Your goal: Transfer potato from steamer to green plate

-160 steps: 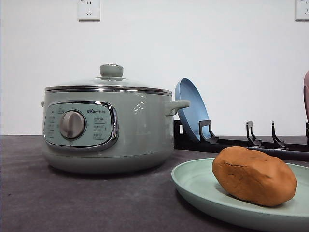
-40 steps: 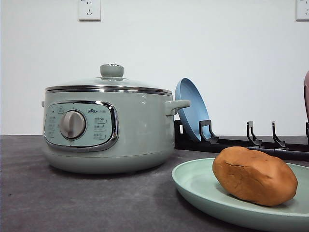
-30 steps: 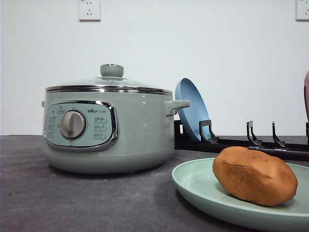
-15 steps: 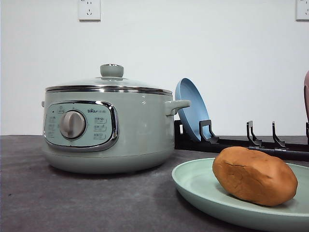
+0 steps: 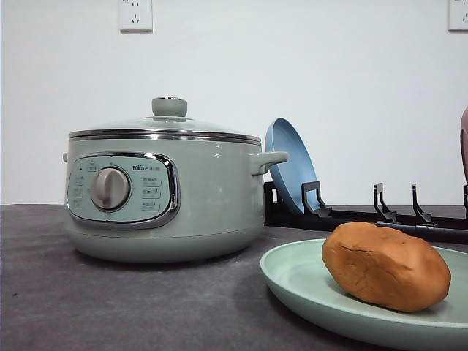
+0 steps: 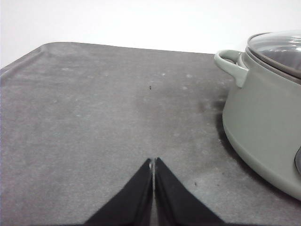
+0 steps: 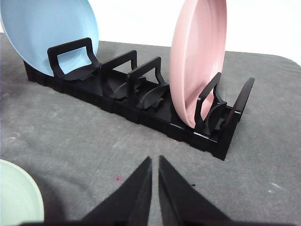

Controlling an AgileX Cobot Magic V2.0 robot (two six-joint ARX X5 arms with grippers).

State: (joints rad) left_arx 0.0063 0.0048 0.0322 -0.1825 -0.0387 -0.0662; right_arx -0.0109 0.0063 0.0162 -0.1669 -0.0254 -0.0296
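Note:
The orange-brown potato [image 5: 385, 266] lies on the pale green plate [image 5: 296, 281] at the front right of the table. The sage-green steamer [image 5: 164, 191] stands at left with its glass lid and green knob [image 5: 169, 107] in place. Seen from the left wrist, my left gripper [image 6: 153, 162] is shut with nothing held, low over bare grey table beside the steamer [image 6: 263, 113]. The right wrist view has my right gripper [image 7: 154, 162] shut with nothing in it, facing the plate rack, with the green plate's rim [image 7: 16, 197] off to one side.
A black plate rack [image 5: 365, 218] runs behind the green plate, holding an upright blue plate [image 5: 290, 167]. In the right wrist view the rack [image 7: 141, 106] carries the blue plate [image 7: 44, 33] and a pink plate [image 7: 197, 56]. A white wall backs the table.

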